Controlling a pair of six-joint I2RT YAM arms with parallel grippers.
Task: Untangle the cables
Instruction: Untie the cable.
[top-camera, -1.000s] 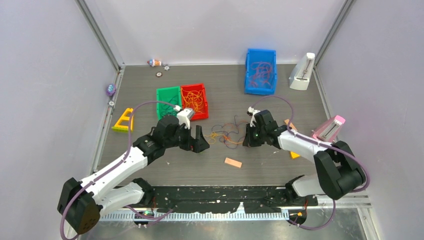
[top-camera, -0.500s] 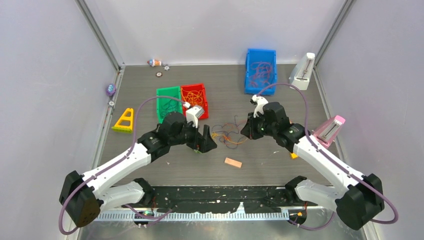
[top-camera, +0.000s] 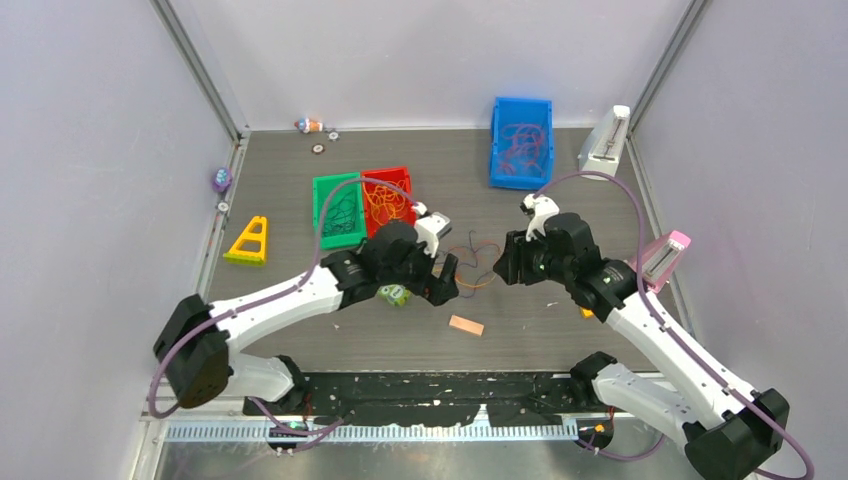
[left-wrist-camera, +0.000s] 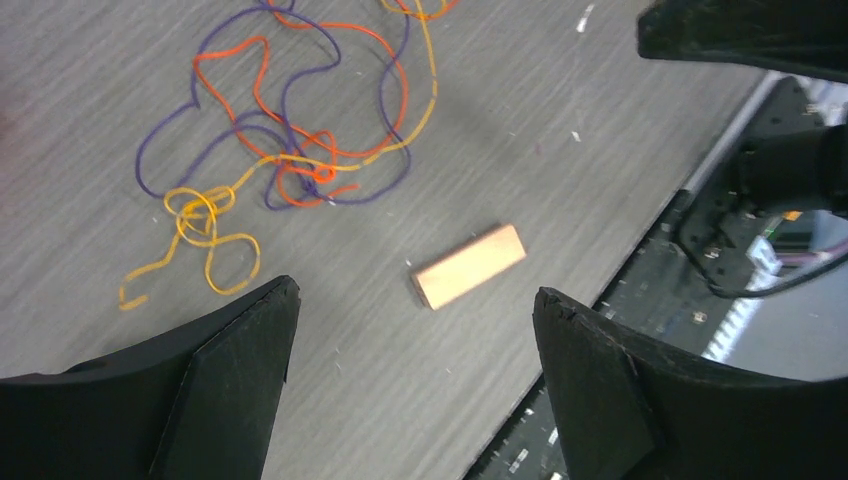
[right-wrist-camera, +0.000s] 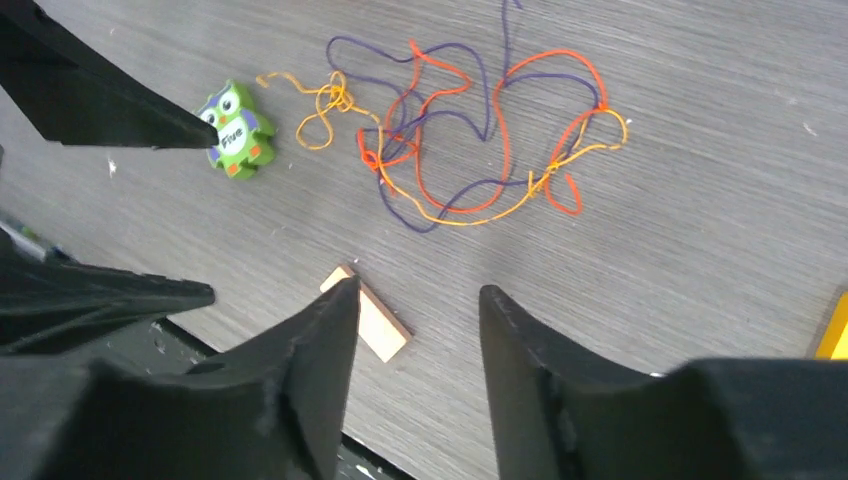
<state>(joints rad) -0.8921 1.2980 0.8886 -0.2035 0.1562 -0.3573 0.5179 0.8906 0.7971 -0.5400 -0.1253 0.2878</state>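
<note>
A loose tangle of orange, red and purple cables (top-camera: 472, 268) lies flat on the grey table between my two grippers. In the left wrist view the cables (left-wrist-camera: 290, 150) spread out beyond the fingertips. My left gripper (top-camera: 446, 280) hovers just left of the tangle, wide open and empty (left-wrist-camera: 417, 290). My right gripper (top-camera: 503, 270) hangs just right of it. Its jaws (right-wrist-camera: 420, 290) stand a little apart with nothing between them, and the cables (right-wrist-camera: 470, 150) lie ahead of them.
A tan block (top-camera: 466, 325) lies near the front edge, and a green owl toy (top-camera: 393, 294) sits under the left arm. Green bin (top-camera: 338, 208), red bin (top-camera: 390, 200) and blue bin (top-camera: 521, 142) hold more cables. A yellow triangle (top-camera: 248, 240) lies at the left.
My left gripper has travelled right, up to the tangle. The right arm has risen and its jaws, shut before, now stand parted. The tangle stays on the table.
</note>
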